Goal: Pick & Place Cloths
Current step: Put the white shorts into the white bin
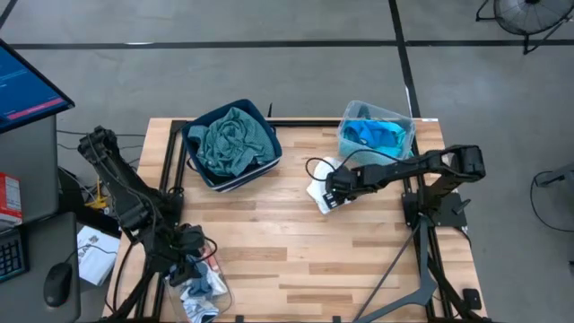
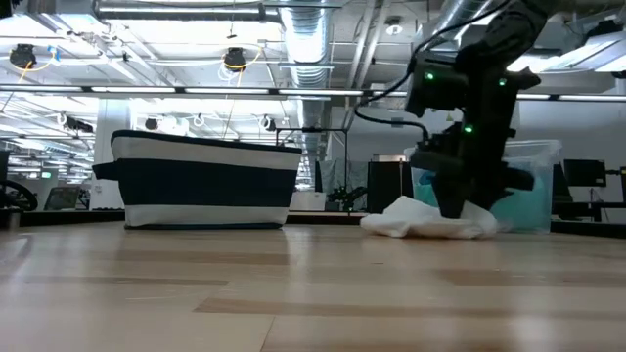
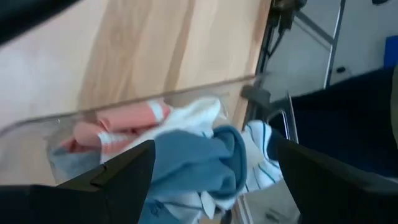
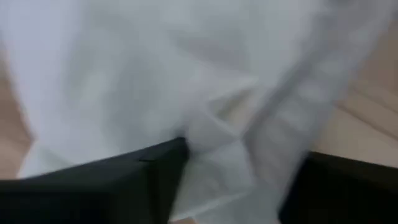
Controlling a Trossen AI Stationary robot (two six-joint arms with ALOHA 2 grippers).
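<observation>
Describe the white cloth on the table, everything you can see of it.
The white cloth is soft, thin fabric, crumpled into a low, wrinkled heap on the bare wood table. It lies toward the table's right side, just in front of the clear tub of blue tops. The right gripper is down on it, its dark fingers pressed into the folds on either side of a ridge. It is not lifted.

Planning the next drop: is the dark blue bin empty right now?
No, the teal-green shirt already lies bunched inside the dark blue bin.

One dark blue bin [image 1: 266, 158]; two clear tubs [image 1: 405, 126] [image 1: 218, 307]; one white cloth [image 1: 321, 194] on table [image 1: 296, 242]; two arms.
</observation>
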